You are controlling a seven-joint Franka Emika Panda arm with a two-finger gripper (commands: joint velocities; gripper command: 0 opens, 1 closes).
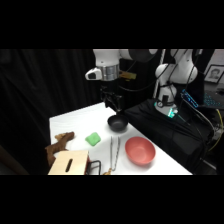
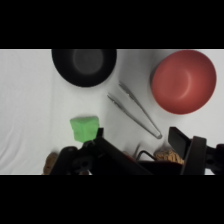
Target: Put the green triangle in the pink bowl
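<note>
Side view: the white table (image 1: 70, 122) carries everything. The green triangle (image 1: 93, 139) lies on the bare tabletop near the middle, free of any grip, apart from both bowls. The pink bowl (image 1: 140, 150) sits toward the table's near right edge, empty as far as shows. A smaller black bowl (image 1: 117, 123) stands closer to the far edge, not under the gripper (image 1: 113, 102), which hangs high above the table — not touching anything visible; whether it is open or closed cannot be told from this view. Metal tongs (image 1: 115, 151) lie between the green triangle and the pink bowl, pointing toward the near edge. At the near left corner sit a brown lumpy object (image 1: 59, 143) and a tan wooden block (image 1: 68, 163). Wrist view: the green triangle (image 2: 84, 128) rests on the white surface just beside the gripper's (image 2: 142, 150) black linkage, at the picture's lower left of centre. The two fingers (image 2: 181, 140) stand wide apart — gripper open, holding nothing. The black bowl (image 2: 84, 65) is at the top left, the pink bowl (image 2: 184, 81) at the top right, well apart from the triangle. The tongs (image 2: 135, 110) lie slantwise between the two bowls, their joined end toward the fingers.
</note>
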